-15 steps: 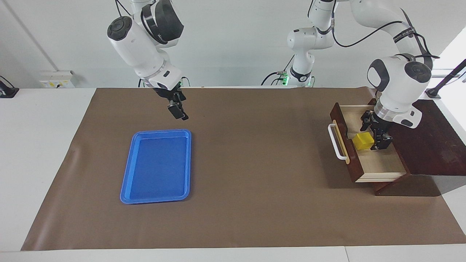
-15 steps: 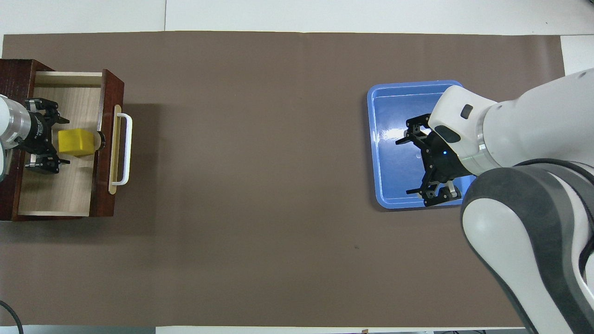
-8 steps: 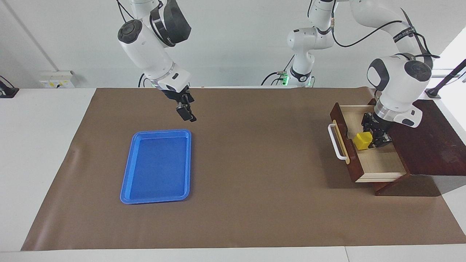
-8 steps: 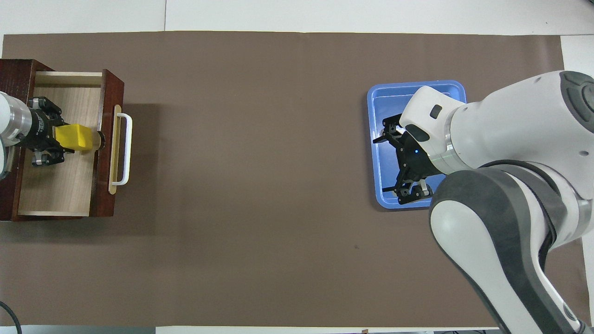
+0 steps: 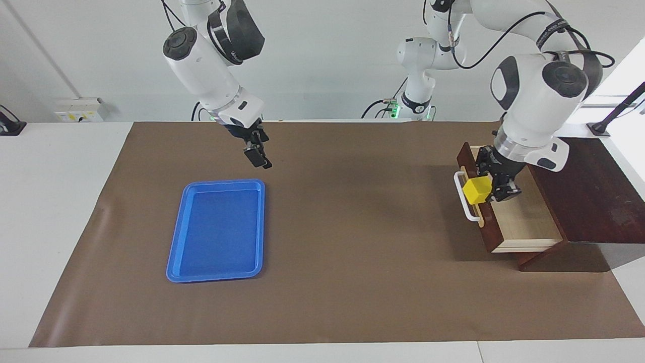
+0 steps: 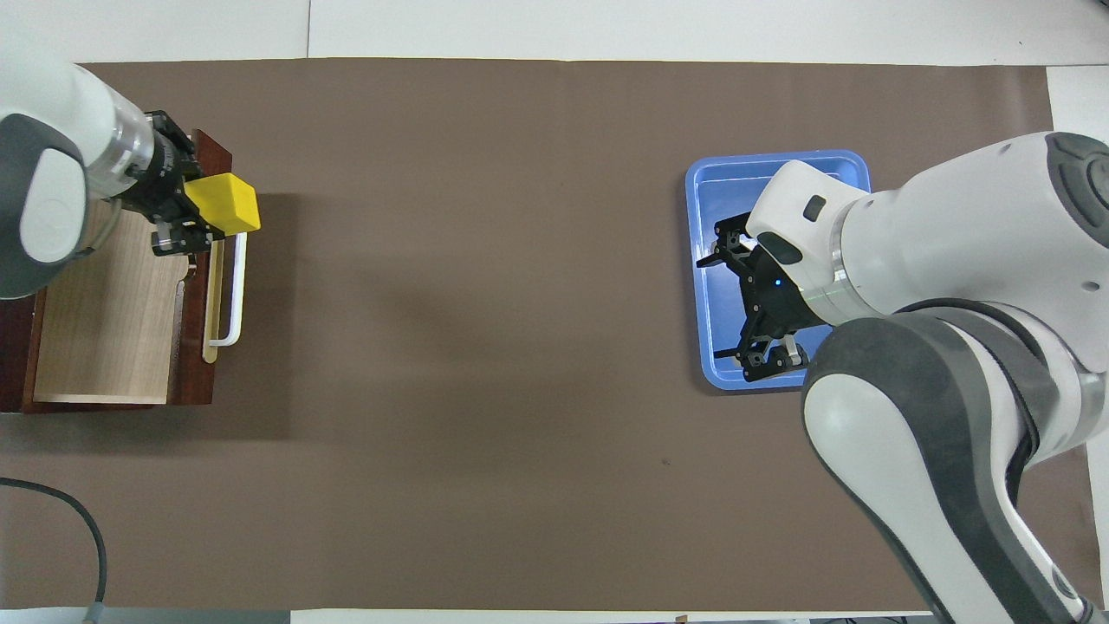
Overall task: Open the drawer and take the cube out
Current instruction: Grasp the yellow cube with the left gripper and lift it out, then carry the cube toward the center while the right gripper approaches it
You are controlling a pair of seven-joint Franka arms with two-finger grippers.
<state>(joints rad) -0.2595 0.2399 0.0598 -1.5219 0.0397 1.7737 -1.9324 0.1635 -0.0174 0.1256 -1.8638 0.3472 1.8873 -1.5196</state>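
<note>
The yellow cube (image 5: 476, 190) (image 6: 225, 204) hangs in the air over the front panel and white handle (image 5: 466, 206) (image 6: 234, 299) of the drawer. My left gripper (image 5: 488, 190) (image 6: 197, 210) is shut on the cube. The drawer (image 5: 524, 224) (image 6: 104, 321) stands pulled out of its dark wooden box (image 5: 594, 201), and its pale interior shows nothing in it. My right gripper (image 5: 258, 159) (image 6: 736, 314) hangs open and holds nothing, raised in the air by the end of the blue tray closest to the robots.
The blue tray (image 5: 216, 237) (image 6: 723, 204) lies on the brown mat (image 5: 352, 227) toward the right arm's end of the table, with nothing in it. A wide stretch of mat separates the tray from the drawer.
My left gripper closed on the cube inside the drawer, then lifted it up and out over the drawer front. The right arm shifted slightly toward the table's middle, then held still.
</note>
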